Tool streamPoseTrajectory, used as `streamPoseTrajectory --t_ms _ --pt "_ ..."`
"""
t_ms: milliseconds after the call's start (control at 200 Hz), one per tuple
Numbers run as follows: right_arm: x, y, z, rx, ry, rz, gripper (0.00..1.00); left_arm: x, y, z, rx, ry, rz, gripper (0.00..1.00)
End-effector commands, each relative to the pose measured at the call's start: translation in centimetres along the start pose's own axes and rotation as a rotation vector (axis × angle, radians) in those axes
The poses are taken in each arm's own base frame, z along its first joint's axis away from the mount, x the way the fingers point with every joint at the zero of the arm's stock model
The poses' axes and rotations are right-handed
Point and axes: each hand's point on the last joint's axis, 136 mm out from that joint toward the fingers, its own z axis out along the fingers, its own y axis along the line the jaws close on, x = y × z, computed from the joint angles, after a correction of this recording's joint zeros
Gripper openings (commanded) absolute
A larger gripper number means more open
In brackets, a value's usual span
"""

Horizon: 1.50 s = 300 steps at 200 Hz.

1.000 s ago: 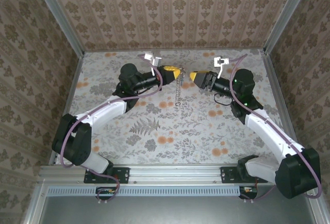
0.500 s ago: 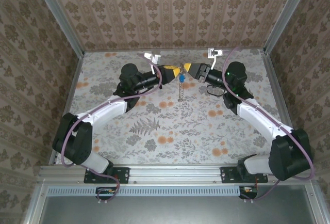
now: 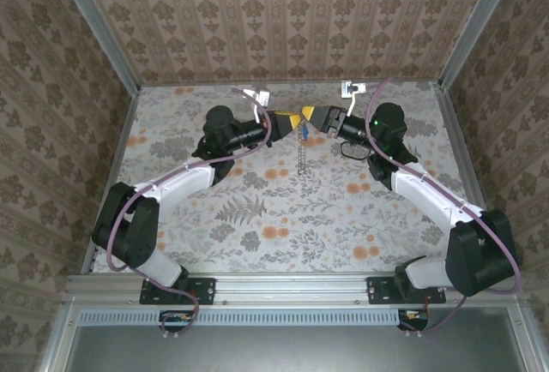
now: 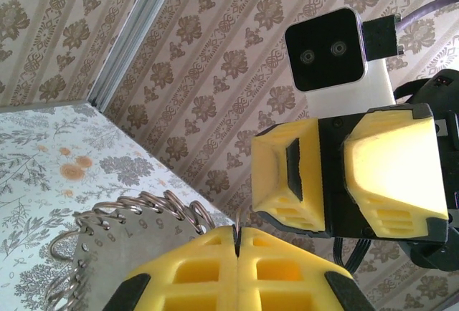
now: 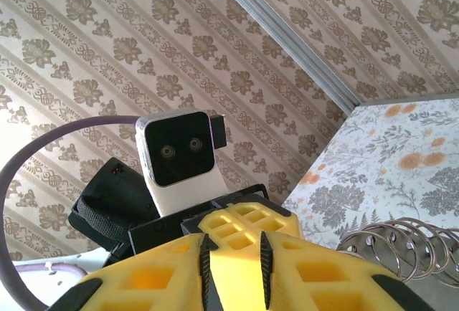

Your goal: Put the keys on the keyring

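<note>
Floral-patterned table (image 3: 257, 218), boxed in by brown wallpapered walls, had both arms reaching to its far middle, where the left arm (image 3: 171, 185) and the right arm (image 3: 429, 196) met tip to tip. There the left gripper (image 4: 237, 254) was pressed fully closed, with the keyring (image 4: 143, 207) clamped at its fingertips and held off the table, a chain hanging straight down below. Just beside and facing it, the right gripper (image 5: 233, 271) had its jaws a narrow gap apart; whether the keys sat between them could not be told. A small numbered metal tag (image 4: 122, 243) lay against the ring's coils
</note>
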Motion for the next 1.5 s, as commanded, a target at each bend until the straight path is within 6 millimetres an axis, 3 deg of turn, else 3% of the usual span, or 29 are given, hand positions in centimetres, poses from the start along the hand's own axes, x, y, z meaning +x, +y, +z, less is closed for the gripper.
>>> streamPoseTrajectory --t_ms 0,405,875,955,980,1165,1495 --pt "0.1 -0.2 0.1 0.001 -0.007 -0.030 0.30 -2.5 -1.7 0.0 0.044 -0.058 0.048 0.00" --pt "1.0 -2.4 0.0 0.052 0.011 -0.015 0.30 -2.7 -2.2 -0.1 0.057 -0.066 0.050 0.00" --pt "1.8 -1.9 0.0 0.013 0.044 -0.007 0.27 -2.7 -2.0 -0.1 0.055 -0.071 0.050 0.00" --pt "2.0 -2.1 -0.1 0.016 0.047 -0.004 0.28 -2.7 -1.9 0.0 0.056 -0.072 0.047 0.00" --pt "2.5 -3.2 0.2 0.033 0.059 0.013 0.28 -2.7 -1.9 -0.1 0.055 -0.071 0.047 0.00" --pt "2.6 -3.2 0.3 0.031 0.062 0.017 0.29 -2.6 -1.9 -0.1 0.055 -0.072 0.046 0.00" --pt "2.6 -2.9 0.1 0.021 0.062 0.016 0.16 -2.4 -1.6 0.0 0.049 -0.070 0.041 0.00"
